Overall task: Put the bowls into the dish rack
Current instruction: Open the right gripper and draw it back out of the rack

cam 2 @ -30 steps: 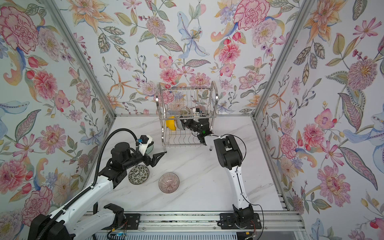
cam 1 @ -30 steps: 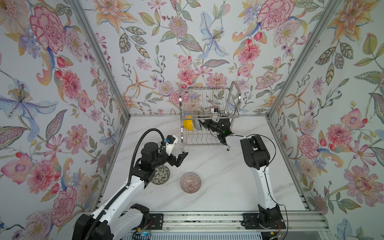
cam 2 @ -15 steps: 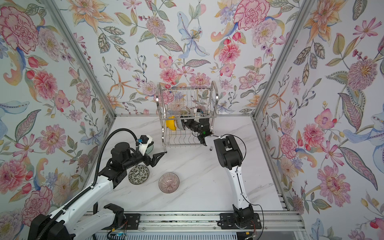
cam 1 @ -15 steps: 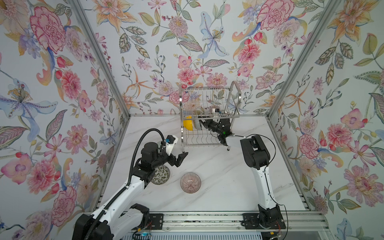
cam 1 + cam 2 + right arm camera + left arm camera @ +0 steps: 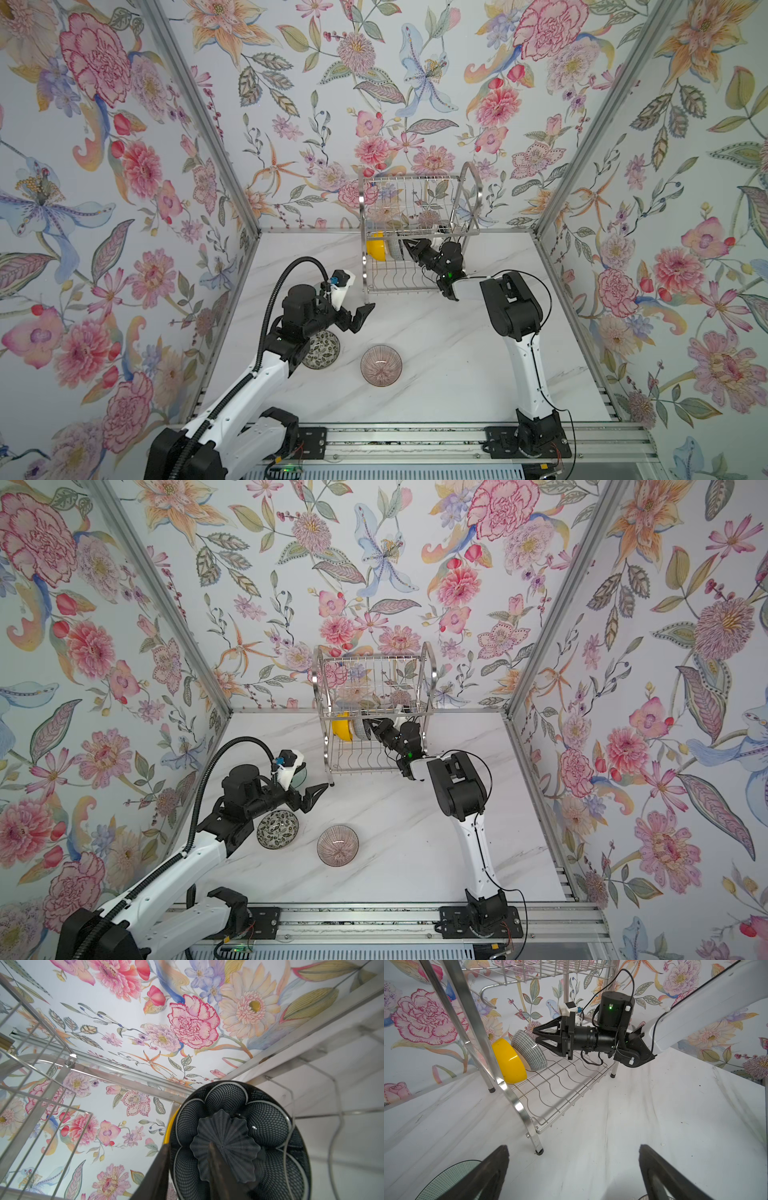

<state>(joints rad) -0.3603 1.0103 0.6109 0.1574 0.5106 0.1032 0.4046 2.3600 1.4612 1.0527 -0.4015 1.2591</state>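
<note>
The dish rack (image 5: 415, 195) (image 5: 374, 671) stands at the back of the table. On its lower tier a yellow bowl (image 5: 375, 247) (image 5: 508, 1064) stands on edge, and the navy petal-pattern bowl (image 5: 362, 729) (image 5: 239, 1136) leans against it. My right gripper (image 5: 409, 249) (image 5: 188, 1147) reaches into the rack, open, one finger outside the navy bowl's rim and one inside. The speckled bowl (image 5: 322, 353) (image 5: 277, 830) and the pink ribbed bowl (image 5: 381, 365) (image 5: 337, 845) sit on the table. My left gripper (image 5: 361, 318) (image 5: 574, 1167) hovers wide open and empty by the speckled bowl. A pale green bowl (image 5: 301, 775) (image 5: 452, 1178) shows partly under the left wrist.
The rack's upper tier (image 5: 539, 970) hangs over the lower shelf (image 5: 554, 1088), whose right slots hold nothing. Its arched side frame and front leg (image 5: 538, 1150) stand close ahead of the left gripper. Floral walls enclose the white marble table (image 5: 436, 332) on three sides.
The right gripper's jaws have spread apart around the navy bowl's rim, letting it go in the rack. The left arm and the table bowls have not moved.
</note>
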